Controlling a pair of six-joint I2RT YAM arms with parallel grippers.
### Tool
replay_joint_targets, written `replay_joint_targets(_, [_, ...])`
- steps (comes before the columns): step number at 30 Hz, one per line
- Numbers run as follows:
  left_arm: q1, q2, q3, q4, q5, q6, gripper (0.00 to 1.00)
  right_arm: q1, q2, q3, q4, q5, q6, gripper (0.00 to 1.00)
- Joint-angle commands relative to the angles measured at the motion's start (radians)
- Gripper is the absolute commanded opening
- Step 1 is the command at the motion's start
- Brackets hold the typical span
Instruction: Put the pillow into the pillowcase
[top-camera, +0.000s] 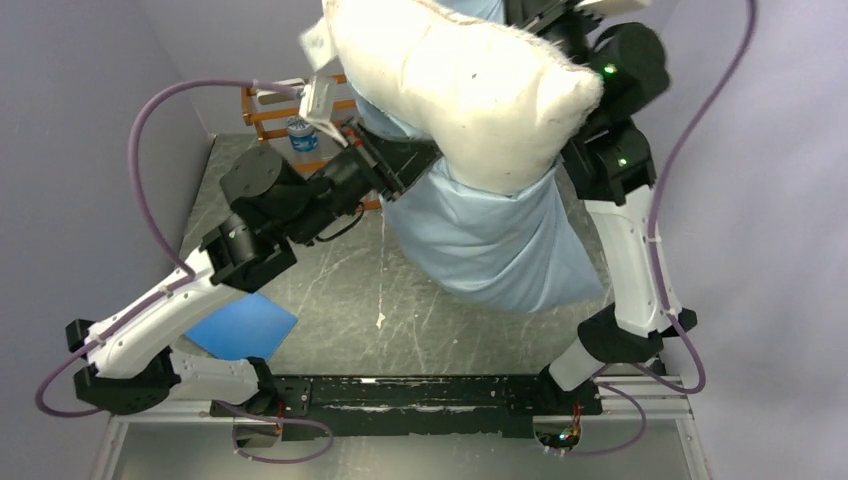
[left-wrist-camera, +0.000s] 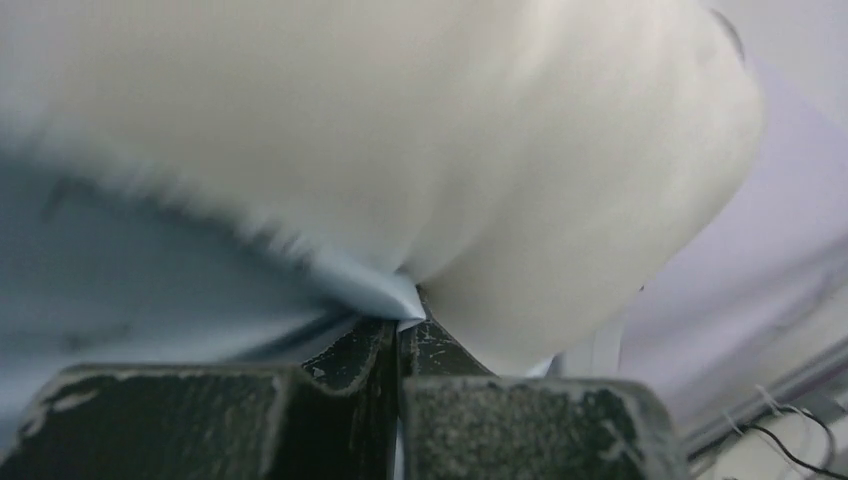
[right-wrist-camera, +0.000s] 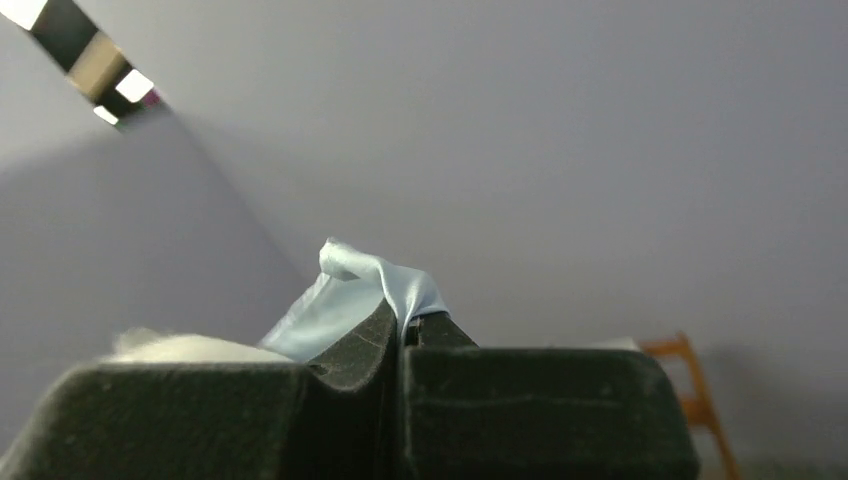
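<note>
The white pillow (top-camera: 470, 85) is held high, its lower end inside the light-blue pillowcase (top-camera: 495, 235), which hangs down over the table. Much of the pillow sticks out of the case at the top. My left gripper (top-camera: 385, 165) is shut on the case's left edge; in the left wrist view the jaws (left-wrist-camera: 405, 325) pinch blue fabric (left-wrist-camera: 150, 280) beside the pillow (left-wrist-camera: 500, 150). My right gripper is raised at the upper right, its fingertips out of frame beyond the top edge of the top view; in the right wrist view it (right-wrist-camera: 405, 325) is shut on a fold of the case (right-wrist-camera: 350, 290).
A flat bright-blue rectangle (top-camera: 245, 325) lies on the table by the left arm's base. An orange rack (top-camera: 275, 115) with a bottle (top-camera: 303, 135) stands at the back left. Grey walls close in on both sides. The right arm (top-camera: 630, 240) stands upright at the right.
</note>
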Motion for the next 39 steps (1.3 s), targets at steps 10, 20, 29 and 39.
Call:
replay_joint_targets(10, [0.199, 0.169, 0.349, -0.038, 0.296, -0.103, 0.05, -0.012, -0.257, -0.425, 0.376, -0.016, 0.03, 0.0])
replay_joint_targets(20, [0.049, 0.24, 0.492, -0.151, 0.021, 0.204, 0.05, -0.062, -0.221, -0.339, 0.33, -0.205, 0.204, 0.0])
replay_joint_targets(29, [0.174, 0.212, 0.396, -0.04, 0.25, -0.019, 0.05, -0.062, -0.285, -0.473, 0.45, -0.095, 0.222, 0.0])
replay_joint_targets(39, [0.041, 0.205, 0.326, -0.128, 0.08, 0.136, 0.05, -0.143, -0.165, -0.321, 0.283, -0.156, 0.242, 0.0])
